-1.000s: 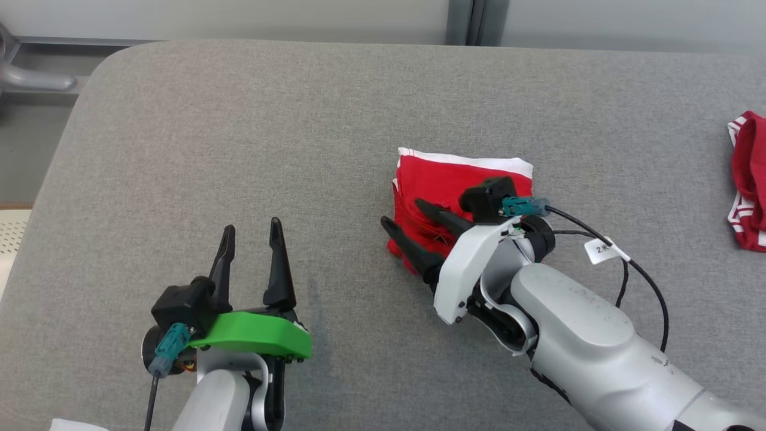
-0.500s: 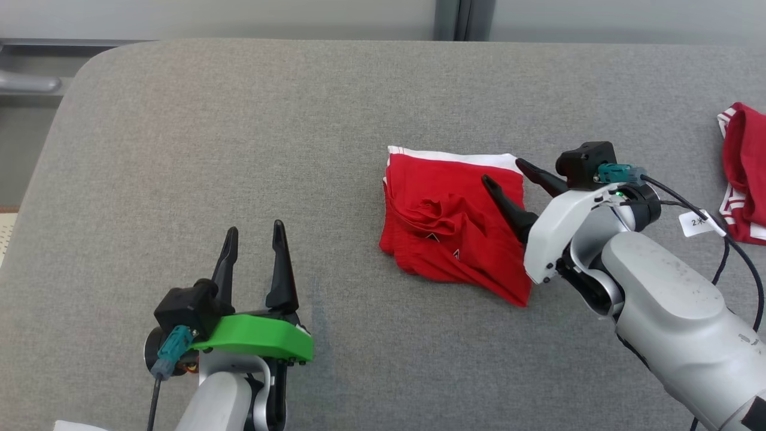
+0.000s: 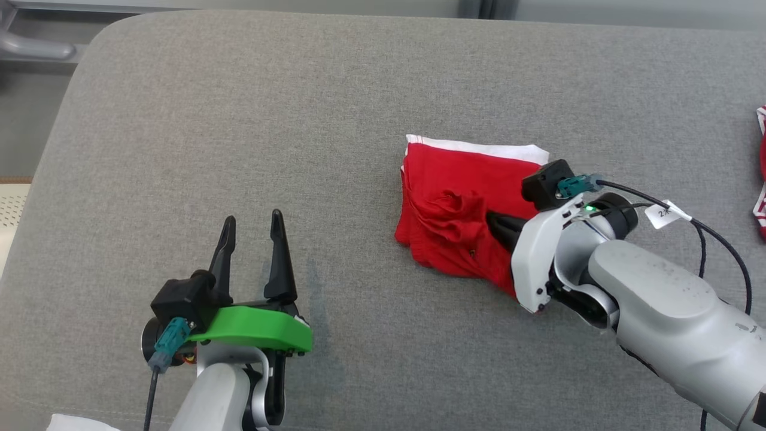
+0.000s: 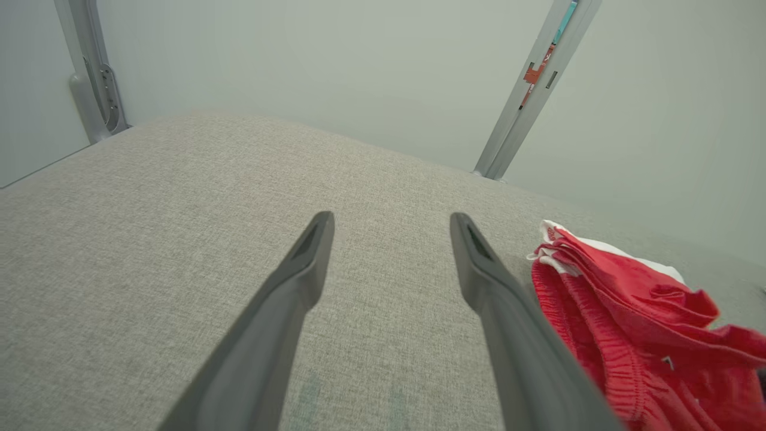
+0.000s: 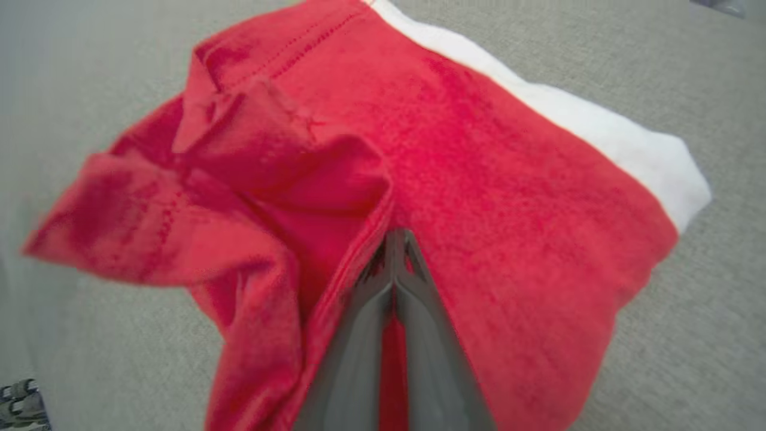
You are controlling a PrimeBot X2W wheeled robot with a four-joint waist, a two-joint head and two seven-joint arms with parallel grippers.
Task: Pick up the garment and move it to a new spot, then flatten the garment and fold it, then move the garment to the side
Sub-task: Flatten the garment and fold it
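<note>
Pinch on the red shorts (image 3: 446,197) by the right end effector (image 3: 495,222).
Half a second ago its fingers stood spread over the shorts' right edge; now they press together on a raised fold, with red cloth caught between them. The shorts lie in a compact, slightly rumpled fold, right of centre on the grey counter (image 3: 239,120), with the white band at the far edge. The left end effector (image 3: 252,216) hangs wide and empty, well apart. With the grip made, tugging the rumpled fold flat looks next.
</note>
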